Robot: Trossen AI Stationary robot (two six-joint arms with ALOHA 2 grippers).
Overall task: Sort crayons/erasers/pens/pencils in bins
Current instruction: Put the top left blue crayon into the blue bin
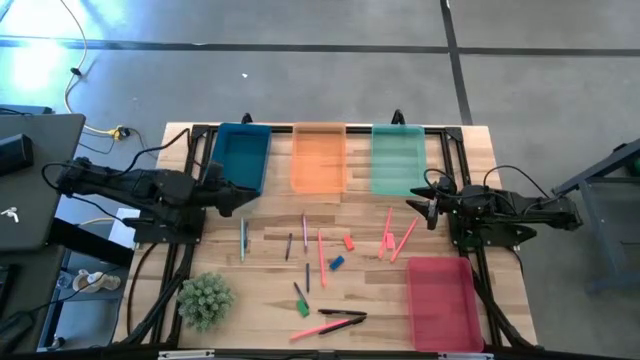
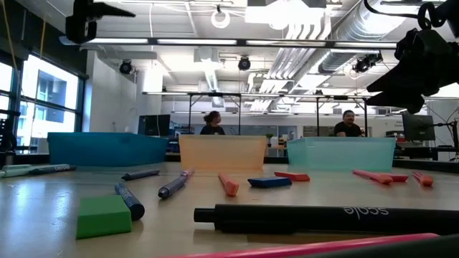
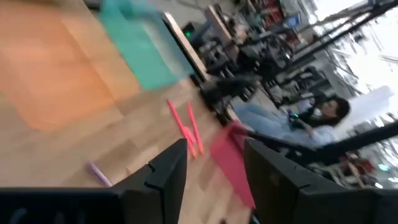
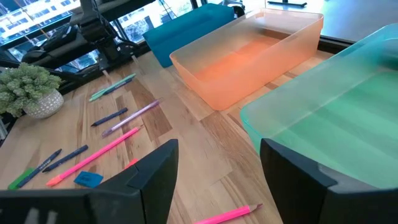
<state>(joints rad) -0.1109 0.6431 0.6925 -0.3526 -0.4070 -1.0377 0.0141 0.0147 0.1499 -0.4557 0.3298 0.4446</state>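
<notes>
Left gripper [image 1: 243, 197] held by the blue bin [image 1: 241, 156], jaws apart, seemingly empty. Right gripper [image 1: 418, 203] spread wide near the green bin [image 1: 398, 158], nothing grasped. Erasers [image 1: 349, 241] untouched mid-table.

Erasers and bins on the tabletop
Red-orange eraser [image 1: 348, 241], blue eraser [image 1: 336, 263], green eraser [image 1: 302, 308] lie loose; blue bin [image 1: 241, 157], orange bin [image 1: 319, 157], green bin [image 1: 397, 160], red-pink bin [image 1: 444, 301] upright.

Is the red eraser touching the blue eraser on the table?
Apart. The high view shows bare wood between the red eraser and the blue eraser.
</notes>
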